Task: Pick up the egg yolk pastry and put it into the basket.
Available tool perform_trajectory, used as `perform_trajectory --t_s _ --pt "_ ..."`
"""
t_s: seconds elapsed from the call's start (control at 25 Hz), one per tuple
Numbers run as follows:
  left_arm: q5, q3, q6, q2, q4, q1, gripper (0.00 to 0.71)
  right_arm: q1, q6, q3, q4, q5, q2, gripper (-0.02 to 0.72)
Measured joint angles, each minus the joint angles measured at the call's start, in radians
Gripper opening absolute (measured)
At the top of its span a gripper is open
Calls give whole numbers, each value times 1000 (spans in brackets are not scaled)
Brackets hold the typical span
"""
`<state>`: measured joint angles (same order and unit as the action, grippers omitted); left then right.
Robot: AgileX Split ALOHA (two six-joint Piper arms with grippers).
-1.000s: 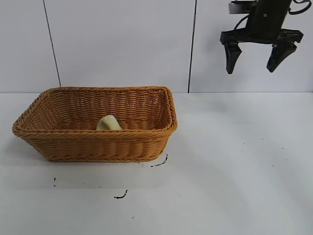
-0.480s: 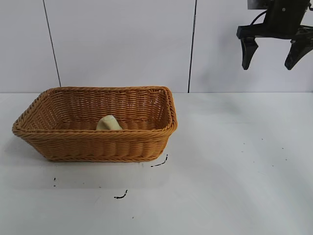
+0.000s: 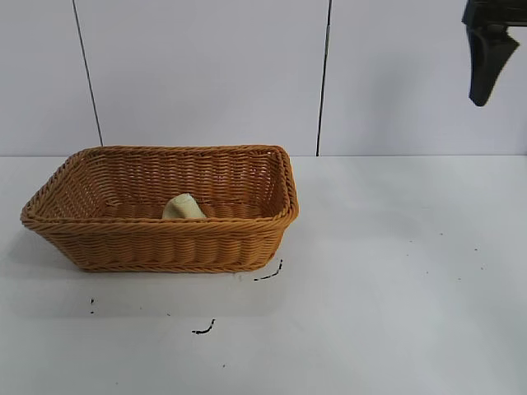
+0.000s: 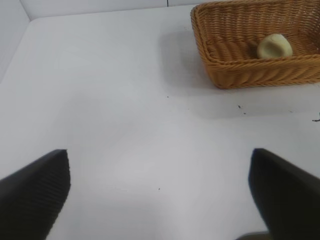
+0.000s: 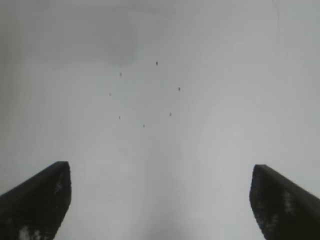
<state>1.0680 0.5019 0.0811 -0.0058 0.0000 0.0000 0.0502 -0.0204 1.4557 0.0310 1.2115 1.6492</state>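
The orange-brown wicker basket (image 3: 165,247) stands on the white table at the left. The pale yellow egg yolk pastry (image 3: 183,206) lies inside it on the bottom, near the front wall. In the left wrist view the basket (image 4: 250,75) and the pastry (image 4: 274,46) show far off. My left gripper (image 4: 159,165) is open over bare table, well away from them. My right gripper (image 5: 160,170) is open and empty, high above the table's right side. Only one of its fingers (image 3: 484,66) shows at the exterior view's top right corner.
Small black marks (image 3: 203,329) lie on the table in front of the basket, and another mark (image 3: 268,274) sits at its front right corner. Dark specks (image 5: 156,63) dot the table under the right gripper. A white panelled wall closes the back.
The right gripper has moved up and to the right, staying open, until only one finger remains in the exterior view. The basket and the pastry have not moved.
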Motion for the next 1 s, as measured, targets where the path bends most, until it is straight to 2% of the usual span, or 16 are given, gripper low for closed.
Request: perform_trajectory --t_s 0.48,0.6,0.88,1.0 --pt "0 0 0 0 0 0 697 0 -7 -584 -1 -1 -669 695" --pt "0 0 0 0 0 0 697 0 9 -701 -1 -31 -858 695" --pt "0 0 0 0 0 0 697 0 37 -898 -1 -78 -1286 695" --pt "0 0 0 0 0 0 697 0 37 -928 -4 -109 -1421 695"
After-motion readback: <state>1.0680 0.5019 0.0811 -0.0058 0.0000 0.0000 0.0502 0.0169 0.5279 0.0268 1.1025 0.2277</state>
